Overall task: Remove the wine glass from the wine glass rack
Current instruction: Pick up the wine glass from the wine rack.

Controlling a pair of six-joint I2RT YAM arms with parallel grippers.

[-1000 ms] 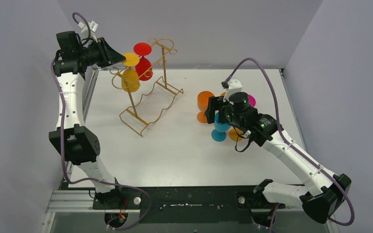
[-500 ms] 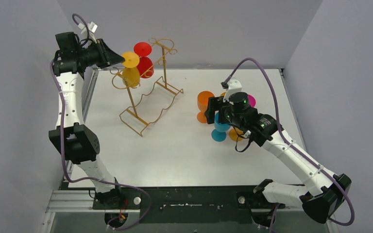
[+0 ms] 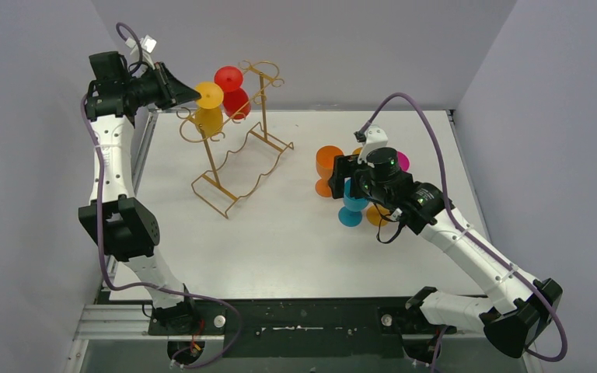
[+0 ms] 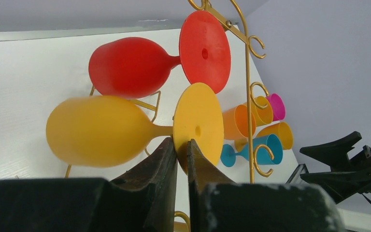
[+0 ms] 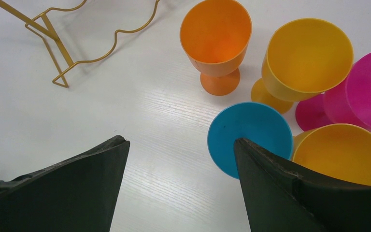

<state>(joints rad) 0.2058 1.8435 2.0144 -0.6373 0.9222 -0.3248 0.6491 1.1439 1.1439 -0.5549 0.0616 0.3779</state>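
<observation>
- Wine glass rack (image 3: pixel 237 151): thin gold metal wire, glossy.
- Yellow wine glass (image 4: pixel 94 131) on the rack: smooth, matt plastic.
- Worktop (image 5: pixel 140 121) under the rack: white, faintly wood-grained.

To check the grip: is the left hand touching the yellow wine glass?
Touching. The left wrist view shows the left hand pinching the foot rim of the yellow wine glass, with no gap visible.

There was one wine glass rack (image 3: pixel 237 151) with two glasses on it: a red wine glass (image 4: pixel 128 67) and a yellow wine glass (image 4: pixel 94 130). Five more were loose: an orange cup (image 5: pixel 216 36), a yellow cup (image 5: pixel 309 55), a second yellow cup (image 5: pixel 340 154), a magenta cup (image 5: pixel 369 89) and a blue cup (image 5: pixel 249 137).
</observation>
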